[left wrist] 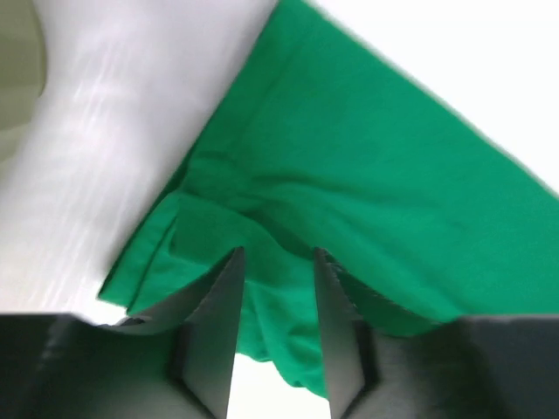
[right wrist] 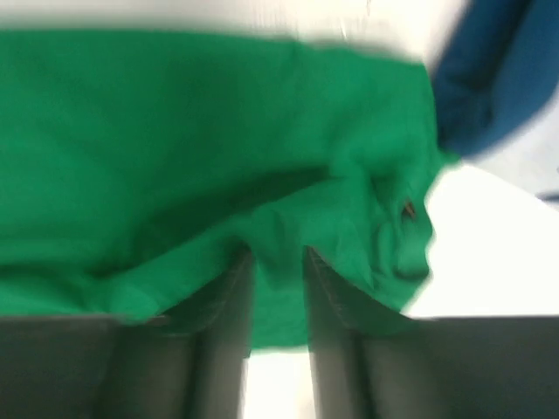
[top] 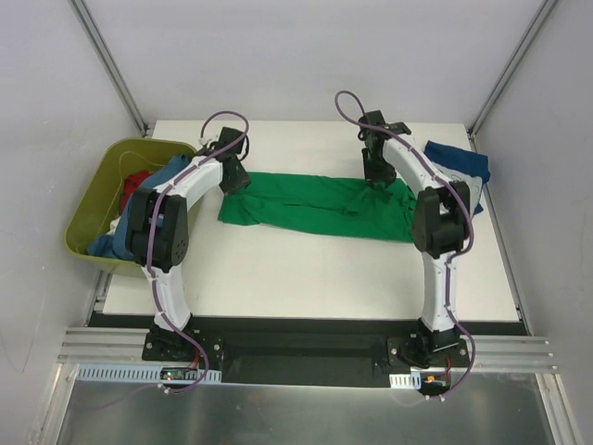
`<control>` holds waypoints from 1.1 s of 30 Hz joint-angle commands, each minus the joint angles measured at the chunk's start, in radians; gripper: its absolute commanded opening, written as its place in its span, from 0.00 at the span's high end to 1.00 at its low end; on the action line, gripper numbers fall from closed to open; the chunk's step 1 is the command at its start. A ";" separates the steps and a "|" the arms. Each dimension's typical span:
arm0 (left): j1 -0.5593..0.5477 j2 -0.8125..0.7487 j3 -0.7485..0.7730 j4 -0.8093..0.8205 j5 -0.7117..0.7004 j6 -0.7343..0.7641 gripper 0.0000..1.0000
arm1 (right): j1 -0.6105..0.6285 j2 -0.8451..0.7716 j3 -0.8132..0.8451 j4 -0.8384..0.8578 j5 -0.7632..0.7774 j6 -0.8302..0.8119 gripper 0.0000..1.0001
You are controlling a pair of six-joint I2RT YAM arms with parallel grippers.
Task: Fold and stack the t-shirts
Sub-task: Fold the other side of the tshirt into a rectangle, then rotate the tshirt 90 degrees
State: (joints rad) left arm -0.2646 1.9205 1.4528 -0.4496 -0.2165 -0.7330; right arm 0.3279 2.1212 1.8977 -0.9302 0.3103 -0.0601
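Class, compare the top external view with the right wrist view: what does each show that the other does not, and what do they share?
Only the top external: the left end effector, the green t-shirt at full length, and the olive tub holding a red t-shirt. Only the right wrist: green cloth bunched up between the fingers of the right end effector. Both: the green t-shirt, the blue t-shirt beside it, the right end effector.

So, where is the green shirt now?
In the top view, the green shirt lies across the table, between the tub on the left and a blue shirt on the right.
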 commanded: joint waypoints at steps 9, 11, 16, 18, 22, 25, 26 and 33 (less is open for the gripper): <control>-0.038 -0.080 0.090 -0.006 0.157 0.098 0.01 | -0.041 -0.111 -0.036 0.007 -0.101 -0.015 0.01; -0.062 -0.100 0.078 -0.006 0.170 0.106 0.01 | -0.043 -0.199 -0.185 0.065 -0.154 -0.004 0.03; -0.074 -0.054 0.075 -0.004 0.290 0.107 0.01 | -0.039 -0.300 -0.406 0.143 -0.273 0.057 0.03; -0.074 -0.014 0.080 -0.003 0.321 0.107 0.01 | -0.039 -0.314 -0.474 0.162 -0.292 0.089 0.03; -0.076 0.038 0.061 -0.001 0.339 0.113 0.01 | -0.061 -0.247 -0.462 0.160 -0.338 0.129 0.03; -0.073 0.055 0.017 -0.001 0.316 0.118 0.01 | -0.092 -0.180 -0.410 0.172 -0.392 0.151 0.03; -0.073 0.057 0.003 -0.003 0.298 0.119 0.01 | -0.098 -0.161 -0.396 0.174 -0.405 0.161 0.03; -0.030 0.036 -0.165 -0.001 0.331 0.121 0.01 | -0.136 0.043 -0.218 0.140 -0.494 0.146 0.03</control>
State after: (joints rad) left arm -0.3305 1.9789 1.3972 -0.4301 0.0795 -0.6327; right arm 0.2054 2.0781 1.5768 -0.7715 -0.1009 0.0753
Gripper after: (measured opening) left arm 0.992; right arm 0.969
